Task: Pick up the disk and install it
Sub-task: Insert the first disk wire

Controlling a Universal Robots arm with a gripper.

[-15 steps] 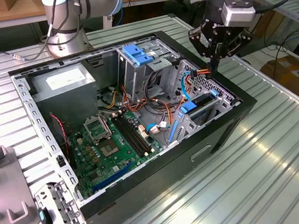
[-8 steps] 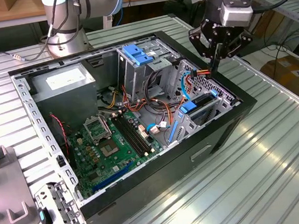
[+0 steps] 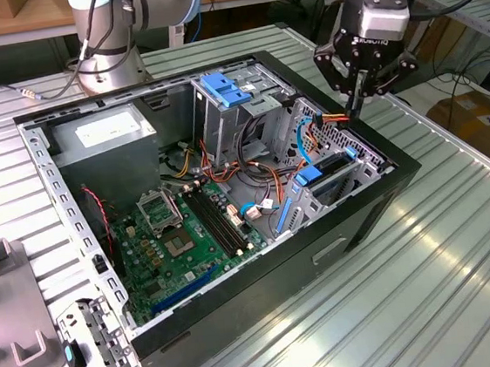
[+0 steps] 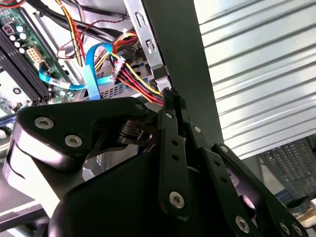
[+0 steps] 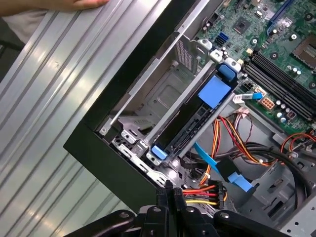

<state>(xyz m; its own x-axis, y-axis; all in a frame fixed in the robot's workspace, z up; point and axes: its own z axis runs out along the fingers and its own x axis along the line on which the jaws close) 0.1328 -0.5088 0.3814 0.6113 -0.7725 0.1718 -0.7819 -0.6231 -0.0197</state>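
The disk (image 3: 331,167) stands on edge in the low drive cage at the exterior view's right end of the open computer case, inside its blue carrier. In the first wrist view the disk (image 5: 190,126) shows as a dark slab with blue tabs at both ends. My gripper (image 3: 354,112) hangs just above the cage's far end with its fingers nearly shut. In both wrist views the gripper (image 5: 170,190) (image 4: 170,96) has its tip against the red, yellow and orange wires (image 4: 138,79) of a black power connector. The wires are pinched between the fingers.
The black case wall (image 3: 323,254) rings the green motherboard (image 3: 180,234), the grey power-supply box (image 3: 104,132) and a tall drive cage with a blue latch (image 3: 222,89). A loose metal bracket (image 3: 91,344) lies outside the case. A person's hand (image 5: 74,4) rests on the table.
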